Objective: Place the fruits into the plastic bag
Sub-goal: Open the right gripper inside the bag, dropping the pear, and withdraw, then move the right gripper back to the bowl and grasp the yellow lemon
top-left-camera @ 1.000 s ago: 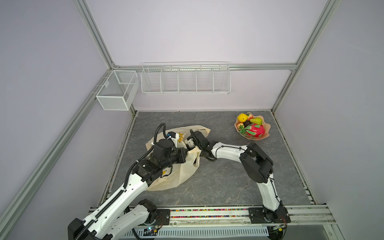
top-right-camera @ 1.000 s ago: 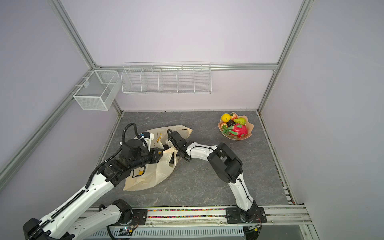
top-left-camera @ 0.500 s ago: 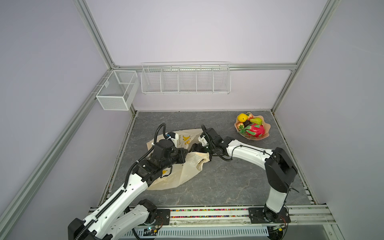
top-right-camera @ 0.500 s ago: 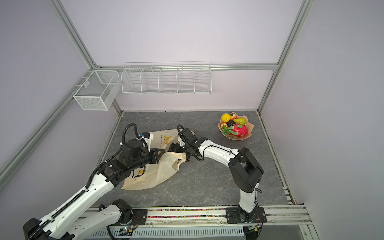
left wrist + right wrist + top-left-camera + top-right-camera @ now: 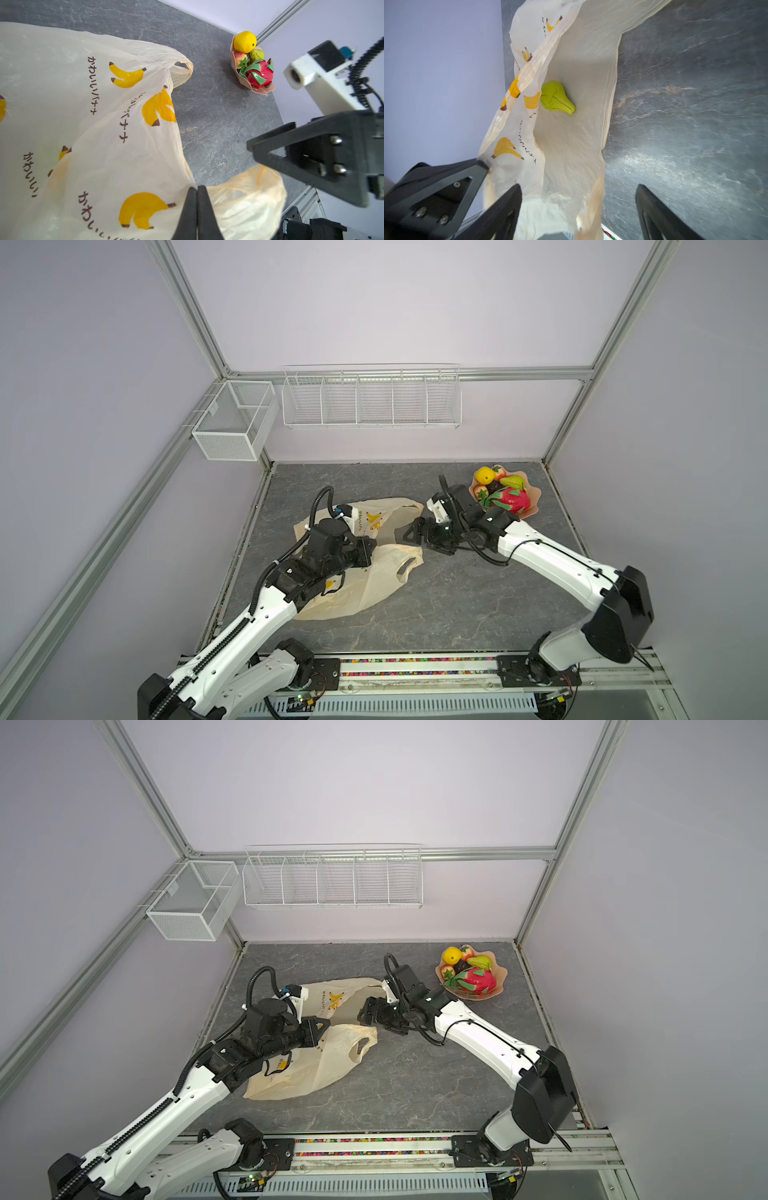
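Since a second ago the right jaws are backing out of the plastic bag (image 5: 374,585) toward centre frame, standing spread wide beside its handle. The left jaws are pressing together, pinching the bag's rim at centre left. One green fruit (image 5: 556,97) is lying inside; the other fruits (image 5: 513,499) are sitting in the bowl (image 5: 267,89), upper right on the tabletop (image 5: 457,605).

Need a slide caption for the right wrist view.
Open right gripper facing the plastic bag's mouth; one green fruit lies inside.

The plastic bag (image 5: 52,62) carries the repeated print "かわいいバナナ".
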You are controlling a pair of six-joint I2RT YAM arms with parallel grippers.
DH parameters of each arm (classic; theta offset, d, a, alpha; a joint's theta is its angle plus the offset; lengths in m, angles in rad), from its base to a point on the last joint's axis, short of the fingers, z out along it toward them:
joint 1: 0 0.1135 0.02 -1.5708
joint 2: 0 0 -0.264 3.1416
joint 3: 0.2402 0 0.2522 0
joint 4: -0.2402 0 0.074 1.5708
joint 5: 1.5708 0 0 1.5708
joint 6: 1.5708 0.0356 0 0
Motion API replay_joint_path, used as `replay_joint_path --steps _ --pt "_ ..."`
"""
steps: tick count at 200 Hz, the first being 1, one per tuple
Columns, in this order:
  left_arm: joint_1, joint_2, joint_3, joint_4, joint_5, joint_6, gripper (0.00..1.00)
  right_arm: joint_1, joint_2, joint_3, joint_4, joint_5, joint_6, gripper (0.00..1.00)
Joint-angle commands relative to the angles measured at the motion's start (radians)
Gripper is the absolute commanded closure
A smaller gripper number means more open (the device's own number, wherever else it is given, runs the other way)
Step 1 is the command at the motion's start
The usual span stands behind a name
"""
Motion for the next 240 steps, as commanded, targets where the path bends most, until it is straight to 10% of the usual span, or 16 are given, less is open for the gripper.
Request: replay_joint_path --steps 1,124,240 --pt "-0.002 0.002 0.01 0.004 -0.003 0.014 1.0 -0.015 -0.068 -0.016 -0.099 0.045 -0.049 0.12" --pt "-0.002 -0.017 0.012 0.001 0.009 0.029 1.0 -0.309 -0.285 -0.014 -0.342 0.195 -0.177 0.12" --pt "-0.002 -0.064 0.009 -0.025 0.034 0.046 1.0 -0.622 0.0 0.115 -0.218 0.212 -0.353 0.12"
